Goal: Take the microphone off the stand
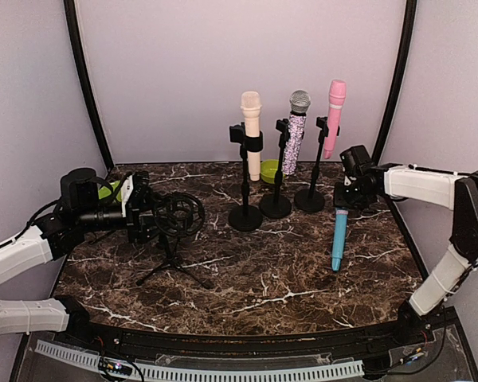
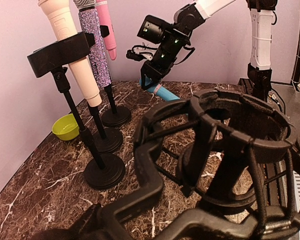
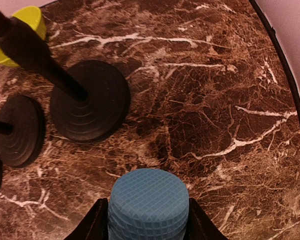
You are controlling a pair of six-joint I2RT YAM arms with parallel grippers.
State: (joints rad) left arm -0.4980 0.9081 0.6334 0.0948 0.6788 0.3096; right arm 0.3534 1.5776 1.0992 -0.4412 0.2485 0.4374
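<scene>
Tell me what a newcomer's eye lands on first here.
The blue microphone held in the right gripper on the right, off any stand. At the back stand a cream microphone, a glittery microphone and a pink microphone in a row. At left, an empty black shock mount.

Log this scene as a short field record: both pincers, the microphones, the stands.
right pincer: shut on the blue microphone, which hangs below it
left pincer: beside the empty shock mount on its tripod; open or shut unclear
in round-base stands: cream microphone, glittery microphone, pink microphone
other: yellow-green bowl behind the stands, on the marble table
</scene>
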